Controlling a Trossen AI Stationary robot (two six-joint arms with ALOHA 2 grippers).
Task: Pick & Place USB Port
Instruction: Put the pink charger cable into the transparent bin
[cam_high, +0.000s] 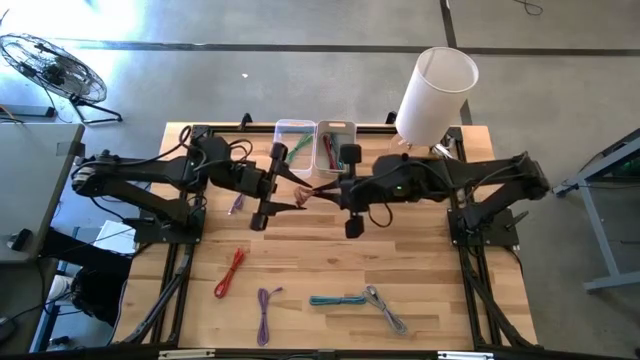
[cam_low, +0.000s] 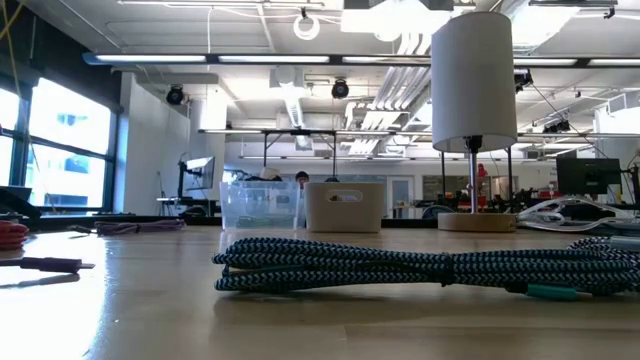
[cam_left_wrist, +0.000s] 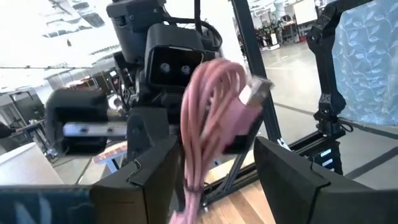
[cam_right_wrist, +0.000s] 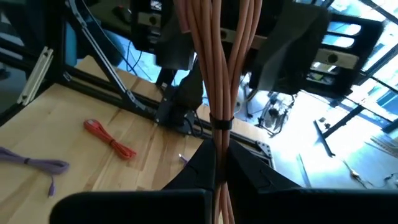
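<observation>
Behind both arms, two bins (cam_high: 313, 146) hold cables; right jaws pinch pink cable (cam_right_wrist: 219, 74), left spread.

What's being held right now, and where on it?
The right gripper pinches the pink cable bundle just below its tie; the left gripper stands open around it.

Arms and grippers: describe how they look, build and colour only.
Both arms are dark, nearly black, jointed links on black bases, with black cables looping near the shoulders. The left gripper has two broad, flat, matte-black fingers. The right gripper has similar dark angular fingers. No markings are readable.
</observation>
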